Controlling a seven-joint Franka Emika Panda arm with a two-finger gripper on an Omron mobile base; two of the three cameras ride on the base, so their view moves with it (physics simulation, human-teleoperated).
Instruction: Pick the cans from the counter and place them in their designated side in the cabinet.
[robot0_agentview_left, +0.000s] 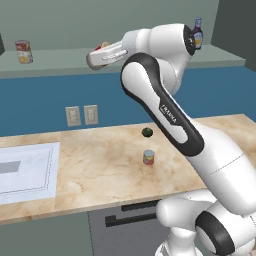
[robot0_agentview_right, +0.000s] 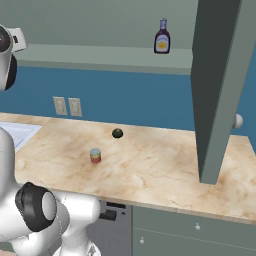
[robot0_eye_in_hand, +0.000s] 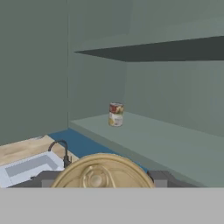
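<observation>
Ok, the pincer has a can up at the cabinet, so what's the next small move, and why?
Probably ease the pincer forward and left along the cabinet ledge, toward the yellow-and-red can. The held can sits between the fingertips, just short of the ledge's front edge, and the standing can marks the tin side; the sauce bottle marks the other end.

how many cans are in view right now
3: one held in the hand, its round top facing the camera; a short can on the counter; a yellow-and-red can on the cabinet ledge, left end.
</observation>
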